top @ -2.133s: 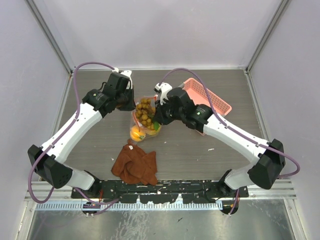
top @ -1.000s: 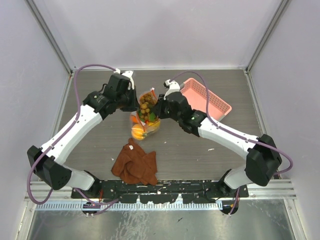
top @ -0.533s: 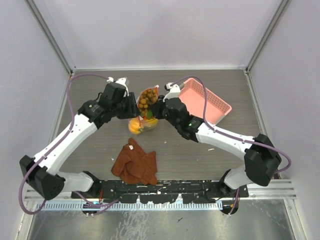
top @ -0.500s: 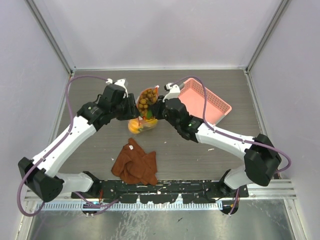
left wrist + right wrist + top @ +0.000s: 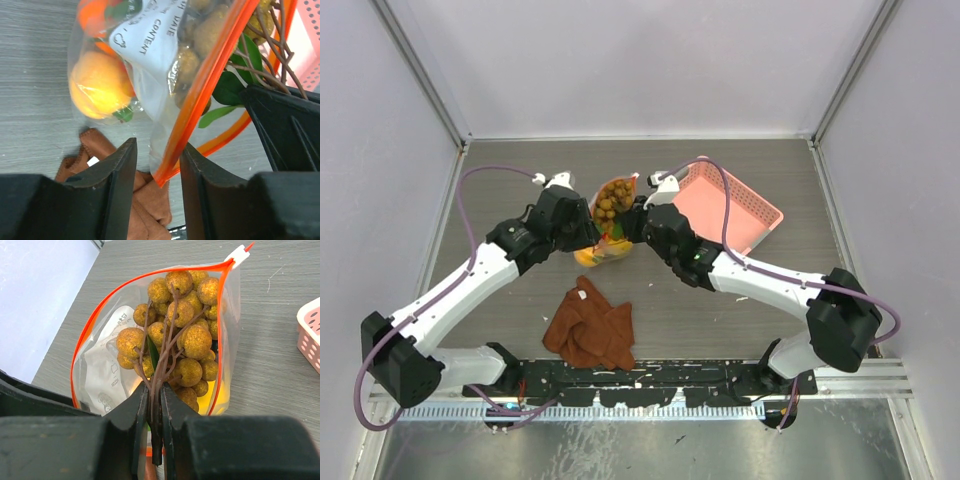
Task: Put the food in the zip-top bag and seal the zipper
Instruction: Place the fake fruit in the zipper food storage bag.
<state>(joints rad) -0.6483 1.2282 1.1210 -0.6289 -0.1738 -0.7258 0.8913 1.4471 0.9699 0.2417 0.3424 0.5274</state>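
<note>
The clear zip-top bag (image 5: 617, 244) stands raised between the two arms, its mouth ringed by the orange-red zipper (image 5: 80, 347). My right gripper (image 5: 155, 400) is shut on the brown stem of the brownish-green grapes (image 5: 185, 325), which sit in the bag's mouth. In the left wrist view a yellow-orange round fruit (image 5: 97, 85) and an orange one (image 5: 92, 12) lie inside the bag. My left gripper (image 5: 157, 175) is open. The end of the zipper (image 5: 210, 75) hangs between its fingers (image 5: 115, 180) without touching them.
A pink lattice basket (image 5: 735, 205) stands just right of the bag, behind the right arm. The rust-brown cloth (image 5: 590, 328) lies crumpled on the grey table near the front, below the left gripper.
The left gripper has opened and let go of the bag's zipper edge. Both wrists have drawn in, and the bag with the grapes has shifted slightly toward the back.
</note>
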